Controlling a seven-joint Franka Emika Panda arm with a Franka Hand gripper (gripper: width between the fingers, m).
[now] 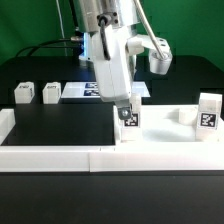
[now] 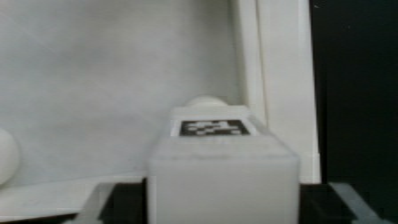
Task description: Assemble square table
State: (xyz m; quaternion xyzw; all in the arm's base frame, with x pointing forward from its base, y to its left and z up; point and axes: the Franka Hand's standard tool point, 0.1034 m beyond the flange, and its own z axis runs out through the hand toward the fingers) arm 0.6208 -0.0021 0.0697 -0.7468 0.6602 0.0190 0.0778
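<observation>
My gripper (image 1: pixel 127 110) is partly open around a white leg (image 1: pixel 130 120) with a tag on its face. The leg stands upright at the corner of the square table top (image 1: pixel 160 130) nearest the exterior view's left. In the wrist view the leg (image 2: pixel 217 165) is between both fingers (image 2: pixel 118 205), with the top's grey-white inner surface (image 2: pixel 107 90) behind it. A second leg (image 1: pixel 208 110) stands at the top's right end, with a smaller white piece (image 1: pixel 183 116) beside it. Two more legs (image 1: pixel 23 94) (image 1: pixel 50 94) lie on the black table at the left.
The marker board (image 1: pixel 80 91) lies behind the arm. A long low white border wall (image 1: pixel 60 157) runs along the front and turns up at the left (image 1: pixel 6 122). A rounded white shape (image 2: pixel 6 160) shows at the wrist view's edge.
</observation>
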